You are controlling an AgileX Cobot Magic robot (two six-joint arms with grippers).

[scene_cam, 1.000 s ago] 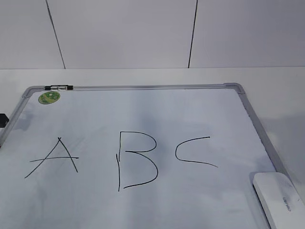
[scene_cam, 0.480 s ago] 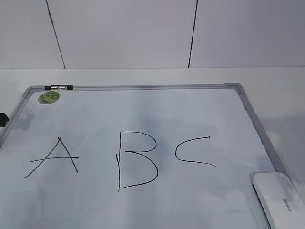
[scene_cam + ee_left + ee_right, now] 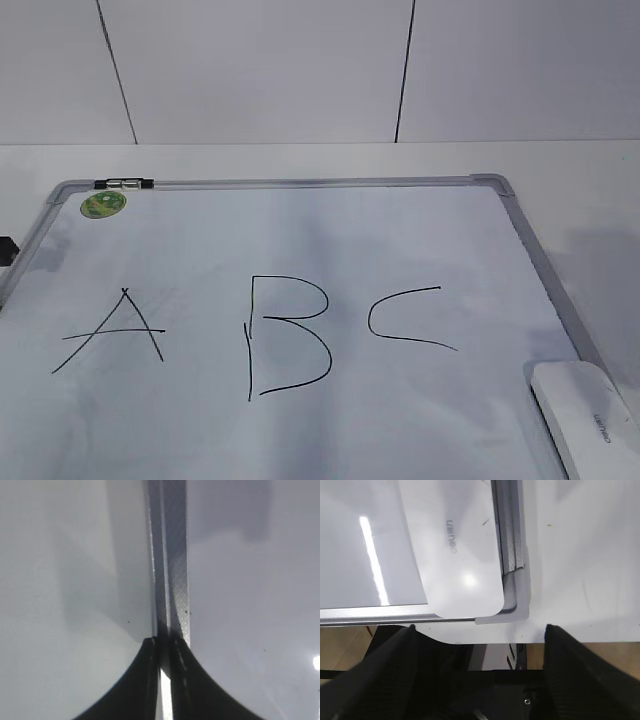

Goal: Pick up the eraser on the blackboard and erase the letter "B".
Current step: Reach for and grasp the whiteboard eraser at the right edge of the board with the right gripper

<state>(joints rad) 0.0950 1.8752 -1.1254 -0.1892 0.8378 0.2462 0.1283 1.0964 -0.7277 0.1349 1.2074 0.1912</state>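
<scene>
White counter [image 3: 590, 190] carries the blackboard [image 3: 505, 195]; the eraser [image 3: 585, 415] lies at lower right of the frame, the letter "B" [image 3: 288, 335] mid-board. My right hand [image 3: 477, 645] spreads wide, holding nothing. Eraser looks light, stiff, slippery: I'd pinch its long sides. My left hand [image 3: 164, 645] stands nearly closed, straddling the frame.

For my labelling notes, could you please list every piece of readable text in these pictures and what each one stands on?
"A", "B", "C": black handwriting on the blackboard.
Grey lettering on the eraser: too blurred to read in either view.
Green sticker: print too small to read.
</scene>
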